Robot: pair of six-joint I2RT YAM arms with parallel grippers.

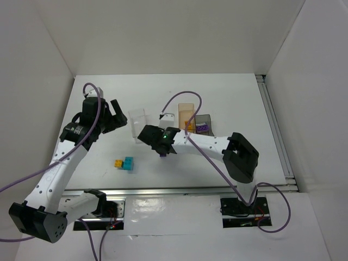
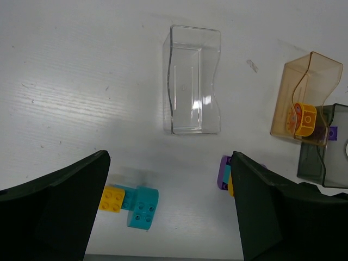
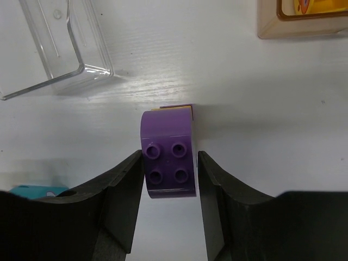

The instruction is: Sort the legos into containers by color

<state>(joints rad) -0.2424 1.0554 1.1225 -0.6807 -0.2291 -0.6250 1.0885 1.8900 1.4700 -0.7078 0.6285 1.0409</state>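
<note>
Right gripper [image 3: 169, 166] jaws clamped on the purple brick [image 3: 167, 136]. Left gripper [image 2: 169, 166] jaws wide open above the worktop [image 2: 81, 81], near the teal-yellow clump [image 2: 133, 204].

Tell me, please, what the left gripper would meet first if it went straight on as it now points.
Probably the clear bin, ahead of the open left gripper, with only bare table between. Depth is unclear: it might touch the table first.

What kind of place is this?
Probably a robotics lab test cell: a white table boxed in by plain white panels, two arms mounted along a metal rail, and a purple studded plastic brick and clear plastic bin as props.
</note>
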